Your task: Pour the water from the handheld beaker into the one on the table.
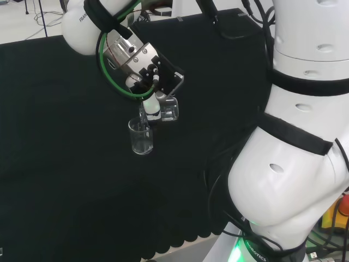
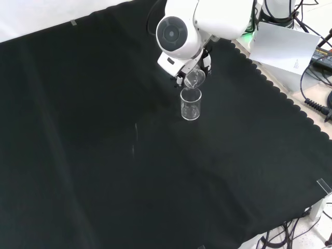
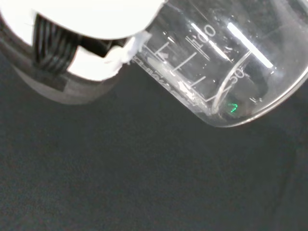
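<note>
At the wrist camera's lens, a clear handheld beaker (image 3: 226,62) with printed graduation marks lies steeply tilted across the upper right of the frame, a white part of the hand (image 3: 91,29) pressed against its wall at upper left and black cloth (image 3: 144,183) behind it.

In the front view, a second clear beaker (image 2: 190,104) stands upright on the cloth (image 2: 104,155) a little above and right of centre. The tilted beaker (image 2: 194,79) hangs directly above it, its mouth at the standing beaker's rim, just under the arm's white link (image 2: 179,33) with the round grey cap at the top of the frame.

In the head view, the standing beaker (image 1: 141,136) sits left of centre on the cloth (image 1: 65,164). Just above and to its right, the hand (image 1: 155,93) comes down from the upper left and its fingers are curled round the tipped beaker (image 1: 166,109), whose mouth leans toward the standing one. How much water either vessel holds cannot be told. The arm's big white links (image 1: 294,136) fill the right side.
</note>
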Robot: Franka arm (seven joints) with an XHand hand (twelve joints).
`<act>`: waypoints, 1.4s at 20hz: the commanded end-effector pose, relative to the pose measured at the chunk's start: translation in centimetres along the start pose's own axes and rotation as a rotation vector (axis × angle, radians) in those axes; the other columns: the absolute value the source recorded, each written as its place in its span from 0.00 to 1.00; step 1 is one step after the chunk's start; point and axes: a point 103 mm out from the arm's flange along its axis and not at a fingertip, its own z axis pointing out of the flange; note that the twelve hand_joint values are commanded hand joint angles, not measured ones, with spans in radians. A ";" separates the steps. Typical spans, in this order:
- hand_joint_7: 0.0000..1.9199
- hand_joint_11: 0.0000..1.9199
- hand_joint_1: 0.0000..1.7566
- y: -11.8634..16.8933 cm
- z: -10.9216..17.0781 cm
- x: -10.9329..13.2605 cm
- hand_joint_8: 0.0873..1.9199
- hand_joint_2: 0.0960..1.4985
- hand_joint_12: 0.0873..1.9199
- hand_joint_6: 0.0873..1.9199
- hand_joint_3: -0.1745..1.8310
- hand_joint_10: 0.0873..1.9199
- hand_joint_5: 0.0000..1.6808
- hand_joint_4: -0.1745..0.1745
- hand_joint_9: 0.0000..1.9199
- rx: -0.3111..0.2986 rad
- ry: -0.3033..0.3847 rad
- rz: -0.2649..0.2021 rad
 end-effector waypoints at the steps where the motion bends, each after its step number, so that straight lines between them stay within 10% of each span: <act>1: 0.93 0.84 0.65 -0.1 -0.5 0.6 0.00 0.42 0.24 0.18 0.35 0.00 0.82 1.00 0.94 0.014 -0.028 0.018; 28: 0.93 0.85 0.65 -0.5 -1.1 1.2 0.00 0.42 0.24 0.19 0.35 0.00 0.82 1.00 0.94 0.050 -0.092 0.050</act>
